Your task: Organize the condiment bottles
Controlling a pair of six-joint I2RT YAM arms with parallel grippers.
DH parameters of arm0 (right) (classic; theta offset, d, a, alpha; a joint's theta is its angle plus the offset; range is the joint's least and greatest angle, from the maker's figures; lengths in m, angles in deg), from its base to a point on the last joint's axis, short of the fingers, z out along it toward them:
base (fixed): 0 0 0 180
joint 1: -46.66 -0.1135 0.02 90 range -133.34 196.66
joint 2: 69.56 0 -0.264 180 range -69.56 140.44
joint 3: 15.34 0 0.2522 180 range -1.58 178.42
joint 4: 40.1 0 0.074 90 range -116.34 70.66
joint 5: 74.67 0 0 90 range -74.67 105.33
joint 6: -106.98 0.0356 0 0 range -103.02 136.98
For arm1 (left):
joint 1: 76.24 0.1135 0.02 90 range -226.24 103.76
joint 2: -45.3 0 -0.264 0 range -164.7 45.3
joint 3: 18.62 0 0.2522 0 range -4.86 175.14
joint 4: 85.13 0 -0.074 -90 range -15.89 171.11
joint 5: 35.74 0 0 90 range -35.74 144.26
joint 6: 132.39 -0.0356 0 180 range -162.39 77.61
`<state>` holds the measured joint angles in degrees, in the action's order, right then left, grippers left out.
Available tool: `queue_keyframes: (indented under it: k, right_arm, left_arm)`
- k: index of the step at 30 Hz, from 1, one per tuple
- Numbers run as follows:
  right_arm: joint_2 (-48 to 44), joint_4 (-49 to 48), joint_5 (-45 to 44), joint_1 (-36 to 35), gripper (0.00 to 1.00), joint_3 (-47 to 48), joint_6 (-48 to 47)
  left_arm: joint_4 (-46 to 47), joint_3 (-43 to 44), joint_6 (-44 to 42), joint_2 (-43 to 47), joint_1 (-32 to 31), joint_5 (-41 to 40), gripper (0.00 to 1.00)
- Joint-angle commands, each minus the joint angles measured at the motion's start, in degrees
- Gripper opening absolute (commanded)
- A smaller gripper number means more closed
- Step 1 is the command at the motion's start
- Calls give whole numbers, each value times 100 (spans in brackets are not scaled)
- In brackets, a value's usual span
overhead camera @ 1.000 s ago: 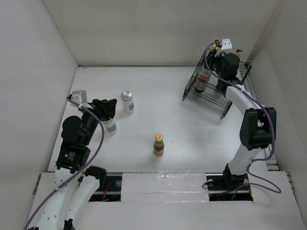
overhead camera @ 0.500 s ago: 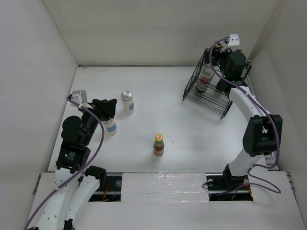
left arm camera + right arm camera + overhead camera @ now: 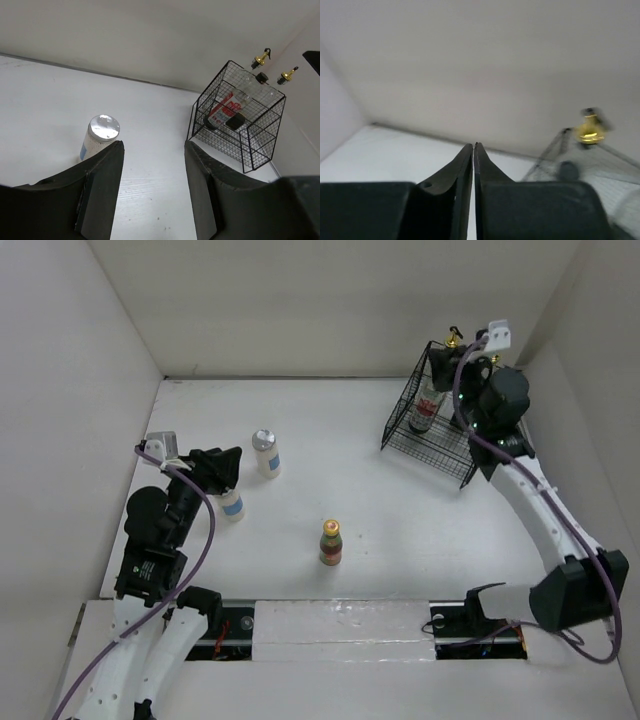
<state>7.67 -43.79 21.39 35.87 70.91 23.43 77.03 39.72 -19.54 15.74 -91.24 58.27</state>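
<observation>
The right gripper (image 3: 473,146) is closed on nothing beside the black wire basket (image 3: 441,448), which holds the dark red-labelled bottle (image 3: 427,406) and the gold-pourer glass bottles (image 3: 259,59), while the left gripper (image 3: 153,145) stands open and empty near the two white blue-labelled bottles (image 3: 266,453), with the small yellow-capped bottle (image 3: 331,542) upright mid-bench (image 3: 400,510).

You have the wire basket (image 3: 440,445) at the far right corner of the bench (image 3: 340,440). Inside it stands the capped bottle (image 3: 427,405), with the first pourer bottle (image 3: 260,59) and the second pourer bottle (image 3: 286,76) behind it. On the left side stand the rear lidded bottle (image 3: 266,454) and, nearer the arms and slightly left, the front lidded bottle (image 3: 233,506). The small bottle (image 3: 331,543) stands alone mid-bench, well apart from the rest.
</observation>
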Motion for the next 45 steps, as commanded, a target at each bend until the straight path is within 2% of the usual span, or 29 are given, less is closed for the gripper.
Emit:
queue_keyframes:
  k: [1, 2, 3, 4, 5, 7, 8, 10, 12, 15, 20, 21, 27, 36, 39, 40, 43, 44, 45]
  right_arm:
    - [-594, 260, 606, -949, 8, -925, 338]
    - [-787, 260, 606, -1256, 8, -1138, 339]
    - [-858, 312, 606, -1842, 12, -1323, 339]
    - [-920, 469, 528, -2118, 19, -1464, 251]
    - [-990, 697, 466, -2364, 39, -1631, 198]
    - [-1288, 1398, 343, -3074, 58, -1772, -4]
    - [-1437, 1603, 343, -3313, 70, -1947, -74]
    - [-2026, 2103, 81, -3953, 77, -2124, -206]
    - [-2587, 2298, -17, -4290, 86, -2369, -206]
    - [-2880, 2834, -246, -4756, 95, -2423, -206]
    - [-2381, 2889, -53, -5038, 97, -2529, -267]
    - [-2266, 2888, -244, -5213, 97, -2529, -268]
    - [-1686, 2116, -440, -5355, 95, -2635, -373]
    - [-1088, 1034, -1054, -5355, 83, -2950, -260]
    - [-904, 726, -1203, -5355, 75, -3004, -154]
    - [-903, 656, -1204, -5355, 66, -3056, -101]
    - [-841, 454, -1204, -5355, 55, -3170, -49]
    - [-841, 453, -1256, -5355, 44, -3171, -48]
    - [-920, 401, -1335, -5355, 40, -3171, -48]
  left_arm:
    - [232, -10, 18, 56, 15, -110, 48]
    - [232, -10, 78, 56, 15, -163, 48]
    - [232, -10, 218, 4, 15, -259, 48]
    - [232, -10, 220, 3, 15, -260, 49]
    - [180, -10, 289, 3, 15, -260, 49]
    - [179, -10, 290, 3, 15, -260, 51]
    - [179, -10, 290, 3, 15, -260, 52]
    - [179, -10, 290, 3, 15, -260, 52]
    - [179, -10, 229, -58, 15, -260, 52]
    - [179, -10, 229, -163, 15, -120, 53]
    - [179, -10, 229, -217, 15, -67, 53]
    - [231, -10, 229, -217, 15, -15, 53]
    - [232, -10, 176, -217, 15, -14, 53]
    - [232, -10, 176, -217, 15, 38, 53]
    - [232, -10, 176, -217, 15, 38, 53]
    - [232, -10, 176, -217, 15, 38, 53]
    - [232, -10, 176, -217, 15, 91, 53]
    - [232, -10, 176, -217, 15, 91, 53]
    - [232, -10, 176, -217, 15, 91, 53]
